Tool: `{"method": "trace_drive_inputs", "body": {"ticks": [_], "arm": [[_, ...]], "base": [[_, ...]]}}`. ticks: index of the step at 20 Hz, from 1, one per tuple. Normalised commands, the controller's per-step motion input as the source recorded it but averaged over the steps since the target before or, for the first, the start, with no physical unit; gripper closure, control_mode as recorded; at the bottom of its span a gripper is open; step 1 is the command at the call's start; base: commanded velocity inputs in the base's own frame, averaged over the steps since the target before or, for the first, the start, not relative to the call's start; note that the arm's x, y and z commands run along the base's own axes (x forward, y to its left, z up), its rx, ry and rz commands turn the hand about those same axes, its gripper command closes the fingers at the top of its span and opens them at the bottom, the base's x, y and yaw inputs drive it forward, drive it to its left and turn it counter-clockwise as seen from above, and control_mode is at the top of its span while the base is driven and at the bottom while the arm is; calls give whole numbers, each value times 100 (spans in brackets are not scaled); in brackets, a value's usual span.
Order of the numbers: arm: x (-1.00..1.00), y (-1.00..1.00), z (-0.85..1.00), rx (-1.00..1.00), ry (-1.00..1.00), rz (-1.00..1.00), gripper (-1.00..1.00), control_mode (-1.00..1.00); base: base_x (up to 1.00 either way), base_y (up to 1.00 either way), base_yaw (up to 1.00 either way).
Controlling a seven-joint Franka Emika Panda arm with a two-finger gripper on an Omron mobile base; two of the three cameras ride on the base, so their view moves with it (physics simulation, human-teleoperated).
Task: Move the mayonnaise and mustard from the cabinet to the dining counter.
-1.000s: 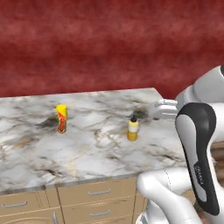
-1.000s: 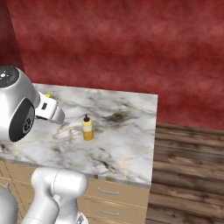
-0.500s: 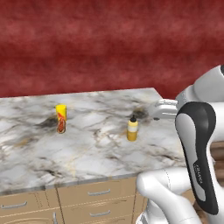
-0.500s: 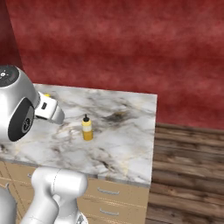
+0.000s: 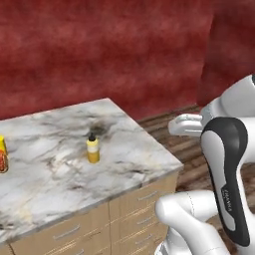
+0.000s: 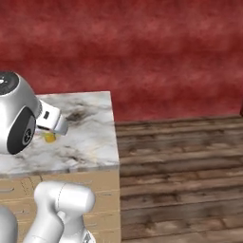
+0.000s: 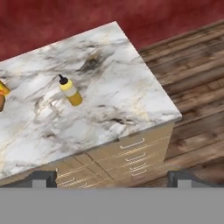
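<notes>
**Mustard upright on the desk, tool released and empty**

Shows the mustard (image 5: 92, 149) standing upright on the marble desk (image 5: 50, 169), black nozzle up, pale band round its middle. Places it toward the back half of the slab, just in front of a dark vein smudge (image 5: 99, 130) in the marble. Catches the same bottle from the hand view (image 7: 70, 90), leaning in the picture because of the camera's tilt, with bare marble (image 7: 122, 96) all round it. Glimpses a sliver of its yellow body (image 6: 49, 138) in the right base view, mostly hidden behind the robot's white hand.

Puts a yellow-capped red-orange tube (image 5: 2, 160) well to the left of the mustard, on the same slab, cut off by the picture edge. Sets light wooden drawers (image 5: 144, 196) with short horizontal handles below the mustard, under the desk's front edge. Lays a dark plank floor (image 6: 180, 156) to the right of the mustard, past the desk's end, and a red wall (image 5: 99, 50) behind it.

Holds the tool (image 7: 113, 178) well apart from the mustard, off the desk's near corner, fingertips (image 7: 43, 178) spread wide with nothing between them.
</notes>
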Motion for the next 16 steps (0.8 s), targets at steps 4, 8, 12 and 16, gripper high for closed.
{"method": "trace_drive_inputs", "body": {"ticks": [4, 8, 12, 16], "arm": [[0, 0, 0, 0, 0, 0, -100, 100], [0, 0, 0, 0, 0, 0, -100, 100], [0, 0, 0, 0, 0, 0, -100, 100], [0, 0, 0, 0, 0, 0, -100, 100]], "base": [[-2, -63, -82], [0, -59, -86], [0, -58, -85], [0, -69, -82]]}}
